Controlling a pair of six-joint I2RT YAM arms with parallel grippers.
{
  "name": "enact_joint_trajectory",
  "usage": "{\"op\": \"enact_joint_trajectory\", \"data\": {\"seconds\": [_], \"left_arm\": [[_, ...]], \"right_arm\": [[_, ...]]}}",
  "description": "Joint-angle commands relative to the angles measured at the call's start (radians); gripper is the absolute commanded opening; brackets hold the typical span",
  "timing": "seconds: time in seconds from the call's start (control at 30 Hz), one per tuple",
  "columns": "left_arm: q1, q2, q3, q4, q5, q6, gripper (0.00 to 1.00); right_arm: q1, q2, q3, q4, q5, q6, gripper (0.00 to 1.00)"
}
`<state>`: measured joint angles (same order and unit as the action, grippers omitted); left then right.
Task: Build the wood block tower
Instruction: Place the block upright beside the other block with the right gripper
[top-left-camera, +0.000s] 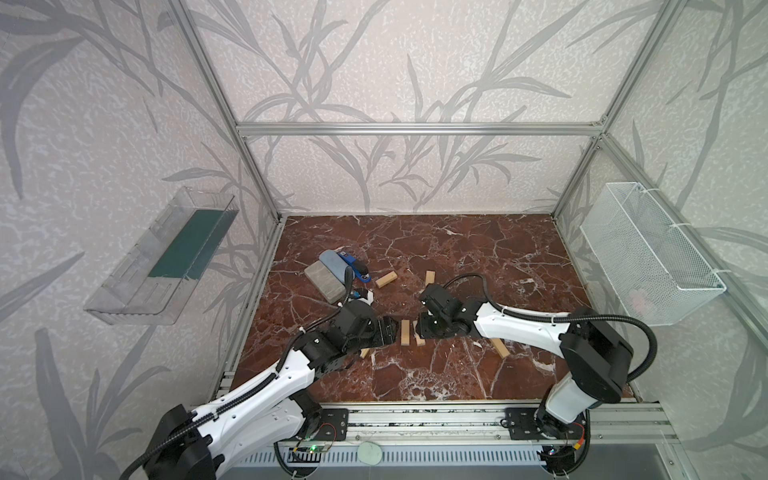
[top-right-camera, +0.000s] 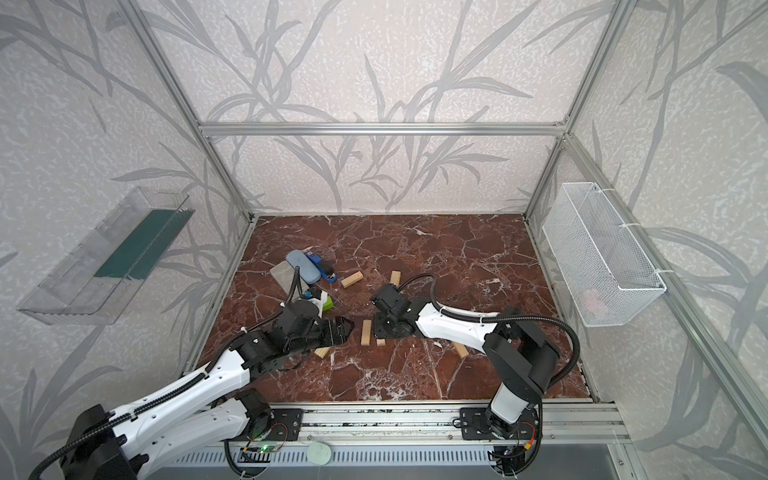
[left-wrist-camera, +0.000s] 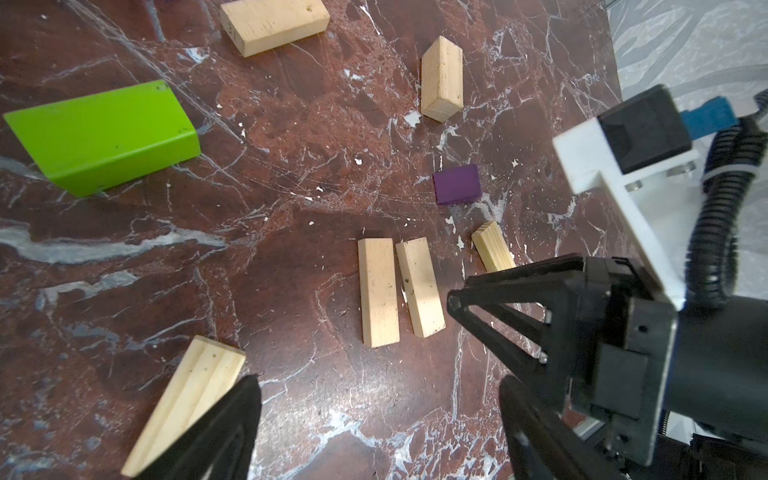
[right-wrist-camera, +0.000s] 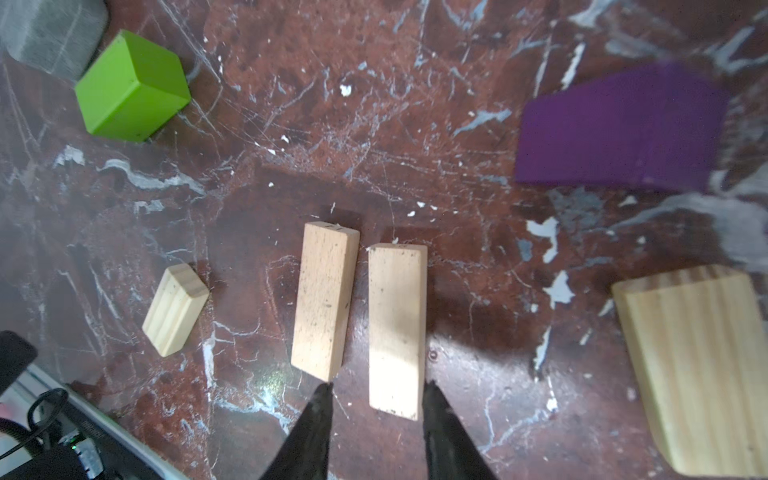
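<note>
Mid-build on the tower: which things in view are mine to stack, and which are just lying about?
For the job:
- pair of pale wood blocks, laid side by side
- four loose pale wood blocks
- lime-green block
- purple block

Lying about:
- grey-blue case
- grey pad
- blue-and-black stapler-like item
- wire basket
- clear tray

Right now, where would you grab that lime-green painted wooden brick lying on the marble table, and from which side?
Pinch the lime-green wooden brick across its long side faces, near the middle, coming down from above. It lies flat on a broad face with bare marble along both long sides, leaving room to close in; its length probably spans too wide.
</note>
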<state>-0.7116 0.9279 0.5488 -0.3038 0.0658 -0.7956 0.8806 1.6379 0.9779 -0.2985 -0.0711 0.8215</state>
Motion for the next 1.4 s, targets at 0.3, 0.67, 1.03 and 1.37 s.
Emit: {"op": "enact_joint_trajectory", "data": {"seconds": [0.3,0.67,1.03,1.37], "left_arm": [[0.006,0.041,-0.002,0.045,0.026,0.005,0.84],[0.006,0.054,-0.004,0.05,0.024,0.012,0.84],[0.006,0.06,-0.003,0.052,0.022,0.013,0.84],[0.006,0.063,-0.001,0.051,0.018,0.016,0.84]], "right_arm": [[-0.059,0.016,-0.08,0.13,-0.126,-0.051,0.29],[-0.061,0.063,-0.088,0.156,-0.137,-0.047,0.24],[-0.063,0.1,-0.103,0.193,-0.162,-0.036,0.21],[-0.057,0.102,-0.123,0.233,-0.159,0.025,0.17]]}}
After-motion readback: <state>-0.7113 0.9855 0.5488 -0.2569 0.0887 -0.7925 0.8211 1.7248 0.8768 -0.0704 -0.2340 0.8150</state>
